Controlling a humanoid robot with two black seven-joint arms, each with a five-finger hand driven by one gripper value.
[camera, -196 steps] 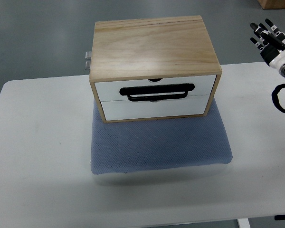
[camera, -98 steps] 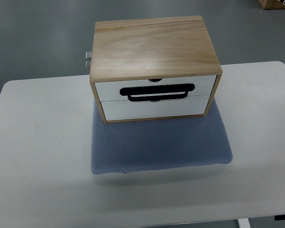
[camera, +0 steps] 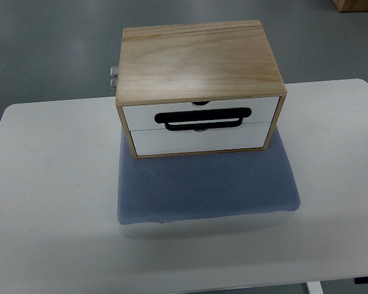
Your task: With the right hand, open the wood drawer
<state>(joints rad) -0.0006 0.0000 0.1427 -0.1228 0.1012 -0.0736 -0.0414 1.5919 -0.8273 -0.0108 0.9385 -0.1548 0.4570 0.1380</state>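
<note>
- Nearest the camera lies the bare front of the white counter [camera: 55, 214], with nothing on it.
- Farther in, a blue-grey mat [camera: 205, 190] lies flat on the counter; its dimpled surface looks soft and probably grippy, which should help keep whatever sits on it from sliding.
- On the rear part of the mat stands the wood drawer box [camera: 199, 89], a pale wooden case with its back reaching past the counter's far edge in this view.
- Its front faces the camera with two white drawer fronts, an upper drawer [camera: 199, 111] and a lower drawer [camera: 199, 139], both flush with the case, so both are closed.
- A black handle [camera: 203, 118] spans the seam between the two fronts; it looks like two stacked loops, and I cannot tell for certain which drawer each belongs to.
- The handle is the place to take hold: rigid, thin, with room to hook fingers behind it.
- The box looks stiff and fairly light, so a hard pull could drag the whole case forward.
- A small metal fitting [camera: 113, 76] juts from the box's left rear.
- No robot hand is in view, so its state cannot be told.
</note>
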